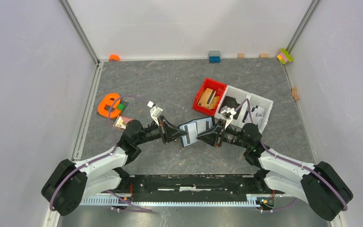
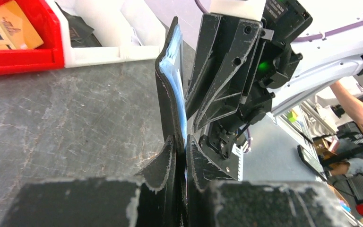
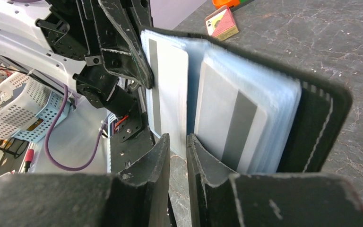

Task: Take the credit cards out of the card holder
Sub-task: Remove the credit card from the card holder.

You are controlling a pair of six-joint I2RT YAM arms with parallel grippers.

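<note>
Both arms meet mid-desk, and the card holder hangs open between them, lifted off the surface, its pale blue inside facing up. The left end effector is clamped tight on the holder's black cover, seen edge-on from its wrist. The right end effector has its fingers almost together, closing on the lower edge of a greyish-white credit card sitting in its clear sleeve. A second striped card shows in the other half. Behind them, the red bin and white bin sit side by side.
</note>
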